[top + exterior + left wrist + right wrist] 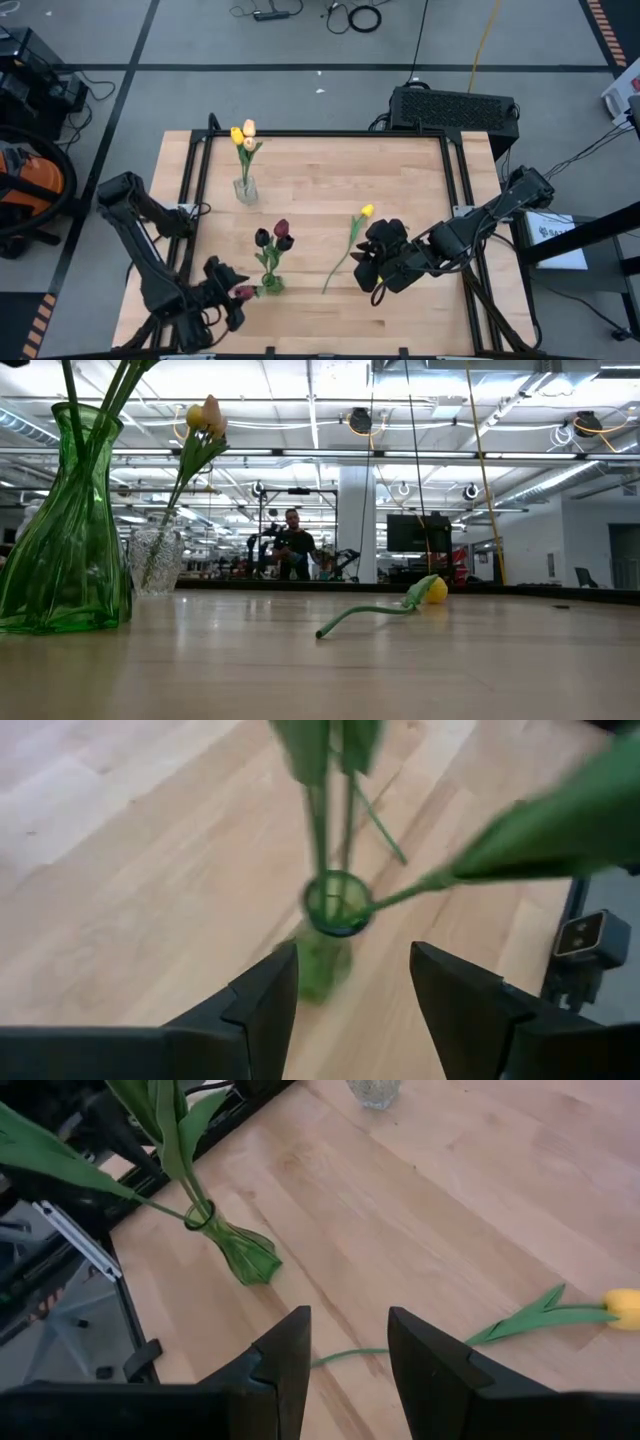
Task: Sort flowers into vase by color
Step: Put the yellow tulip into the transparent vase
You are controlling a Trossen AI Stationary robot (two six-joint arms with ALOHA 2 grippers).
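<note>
While a yellow tulip [352, 238] lies loose mid-table, maroon tulips [274, 239] stand in green vase [271, 283], yellow-peach ones [244, 133] in clear vase [245, 188]. Left gripper [238, 294] open beside green vase; right gripper [368, 272] parted, empty, near stem.

both arms are dark, near-black, built of chunky jointed segments with rounded housings, and thin black cables loop along the right arm toward its base at the table's edge. the left gripper [350, 1010] has two broad, flat, matte black fingers with angular stepped inner edges. the right gripper [348, 1365] has fingers of the same wedge-like shape, each with a bevelled ridge along its inner face.
</note>
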